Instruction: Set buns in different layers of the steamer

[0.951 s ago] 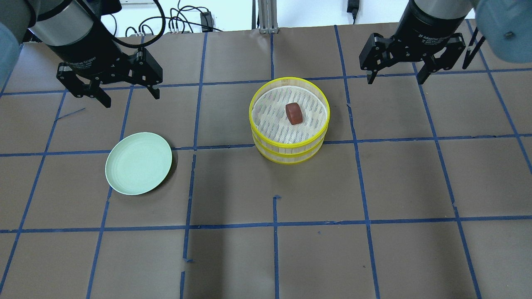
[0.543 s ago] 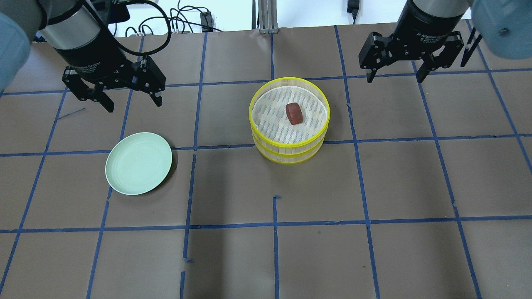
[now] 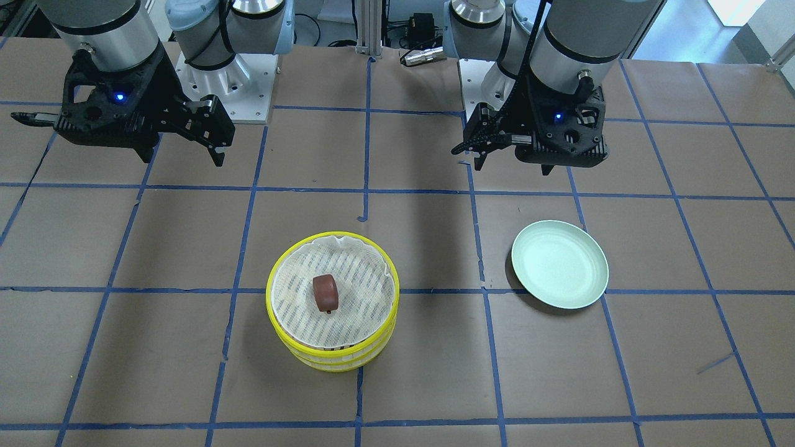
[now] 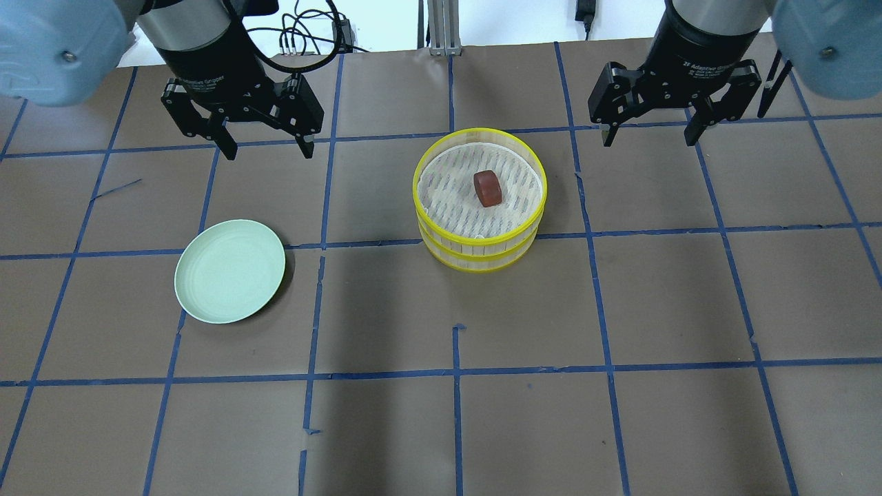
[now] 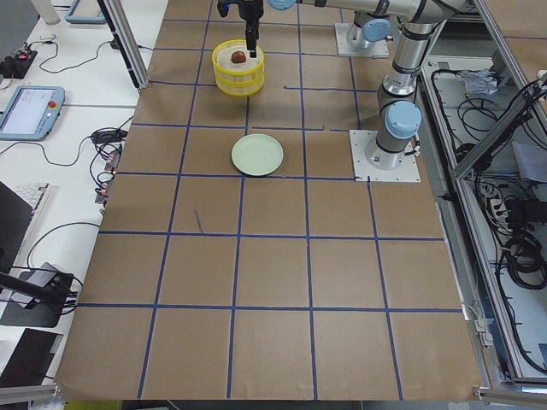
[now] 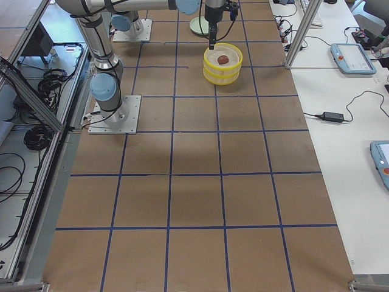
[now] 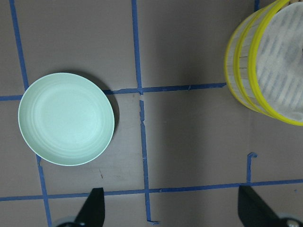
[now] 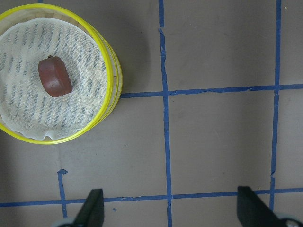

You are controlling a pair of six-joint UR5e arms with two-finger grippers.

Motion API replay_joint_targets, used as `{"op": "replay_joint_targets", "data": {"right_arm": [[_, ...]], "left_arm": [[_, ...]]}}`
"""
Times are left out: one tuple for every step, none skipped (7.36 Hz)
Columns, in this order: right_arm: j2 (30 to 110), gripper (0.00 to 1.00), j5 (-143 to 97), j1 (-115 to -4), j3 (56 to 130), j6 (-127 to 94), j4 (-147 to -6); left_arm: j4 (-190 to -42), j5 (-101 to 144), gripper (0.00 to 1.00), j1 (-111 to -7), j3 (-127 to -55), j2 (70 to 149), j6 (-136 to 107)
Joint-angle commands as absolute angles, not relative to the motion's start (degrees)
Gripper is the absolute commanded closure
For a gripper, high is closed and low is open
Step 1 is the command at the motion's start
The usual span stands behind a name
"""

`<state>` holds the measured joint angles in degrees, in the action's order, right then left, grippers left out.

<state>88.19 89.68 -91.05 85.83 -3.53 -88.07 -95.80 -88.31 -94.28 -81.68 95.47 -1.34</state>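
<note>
Probably light and smooth, the red-brown bun [image 4: 488, 188] lay tipped on the top steamer layer [image 4: 416, 189], well in from every edge of the table [image 4: 661, 296]; we judged it roll-prone, best pinched across its flat faces. Left gripper [image 4: 269, 153] and right gripper [image 4: 647, 140] hung wide, empty.

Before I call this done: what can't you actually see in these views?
- White bun: shows in no view. The upper layer covers the inside of the lower layer everywhere.
- Left wrist view: its right edge cuts off the steamer; the red bun is out of frame.
- Side views: that bun is too small for detail.
</note>
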Motion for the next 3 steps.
{"op": "replay_joint_targets", "data": {"right_arm": [[88.2, 0.0, 89.6, -91.1, 86.0, -3.7, -88.5], [88.2, 0.0, 89.6, -91.1, 86.0, -3.8, -88.6], [88.2, 0.0, 89.6, -91.1, 86.0, -3.6, -88.5]], "left_arm": [[-95.8, -87.7, 0.0, -94.3, -83.3, 94.1, -1.4], [-95.8, -87.6, 0.0, -94.3, -83.3, 94.0, -1.5], [-95.8, -87.6, 0.0, -94.3, -83.3, 94.0, -2.2]]}}
